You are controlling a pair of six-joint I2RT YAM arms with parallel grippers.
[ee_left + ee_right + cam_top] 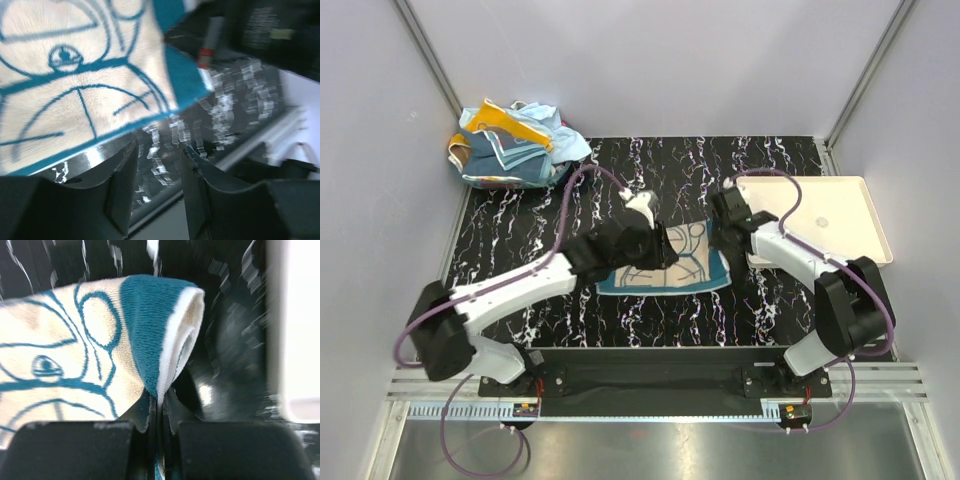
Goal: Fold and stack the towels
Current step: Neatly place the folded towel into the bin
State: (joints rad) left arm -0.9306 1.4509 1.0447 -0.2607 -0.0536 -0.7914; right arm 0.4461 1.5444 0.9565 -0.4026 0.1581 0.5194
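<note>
A teal towel with a beige centre (665, 265) lies spread on the black marbled mat. My right gripper (728, 238) is at the towel's right edge. In the right wrist view it (161, 405) is shut on a pinched fold of the teal and white border, and the towel (75, 350) bulges up in front of the jaws. My left gripper (650, 243) hovers over the towel's left half. In the left wrist view it (157, 172) is open with only the mat between its fingers, just off the edge of the towel (75, 75). More towels lie in a crumpled pile (510, 148) at the back left.
A white tray (840, 215) sits at the right of the mat, close beside my right arm, and shows as a white edge (295, 330) in the right wrist view. Grey walls close in the back and both sides.
</note>
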